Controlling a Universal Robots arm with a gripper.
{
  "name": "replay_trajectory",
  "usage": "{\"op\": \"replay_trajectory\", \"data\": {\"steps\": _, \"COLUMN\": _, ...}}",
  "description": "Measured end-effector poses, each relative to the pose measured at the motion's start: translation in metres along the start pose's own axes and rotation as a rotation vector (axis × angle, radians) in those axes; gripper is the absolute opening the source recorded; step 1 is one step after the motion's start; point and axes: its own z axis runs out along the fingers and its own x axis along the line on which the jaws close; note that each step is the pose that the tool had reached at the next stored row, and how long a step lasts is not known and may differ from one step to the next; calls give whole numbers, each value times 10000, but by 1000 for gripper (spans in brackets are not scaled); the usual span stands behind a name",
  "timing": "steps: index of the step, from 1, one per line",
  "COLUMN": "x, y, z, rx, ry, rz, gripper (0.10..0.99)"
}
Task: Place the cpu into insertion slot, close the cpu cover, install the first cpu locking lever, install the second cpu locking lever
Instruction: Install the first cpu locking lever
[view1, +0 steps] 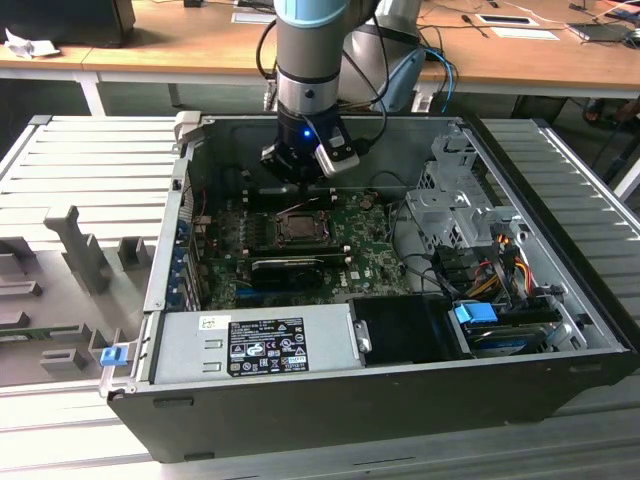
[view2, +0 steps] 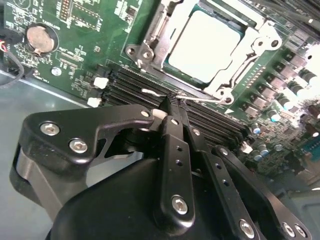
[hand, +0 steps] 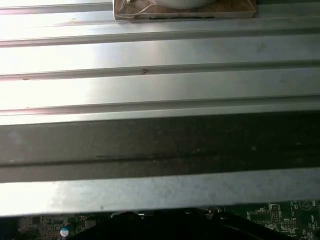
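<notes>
Gripper (view1: 298, 185) low inside the computer case (view1: 400, 400), fingers together.
Exterior view: it hangs just beside the insertion slot (view1: 300, 228). Second wrist view: cpu (view2: 202, 47) seated under the cpu cover (view2: 252, 40), fingertips (view2: 172, 112) shut at the wire locking lever (view2: 205, 100). First wrist view: motherboard (hand: 270, 215) edge.

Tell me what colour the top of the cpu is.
The cpu has a pale silver-grey top, clearest in the second wrist view.

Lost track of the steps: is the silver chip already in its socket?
Yes, in the second wrist view the cpu lies seated on the board, framed by the closed cpu cover.
</notes>
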Motion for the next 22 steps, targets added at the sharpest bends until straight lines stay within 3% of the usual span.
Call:
{"op": "replay_trajectory", "data": {"steps": 4, "x": -32, "y": -1, "z": 29, "rx": -2, "ry": 37, "rz": -356, "gripper": 106}}
{"op": "replay_trajectory", "data": {"steps": 22, "x": -118, "y": -6, "z": 105, "rx": -4, "ry": 56, "rz": -542, "gripper": 106}}
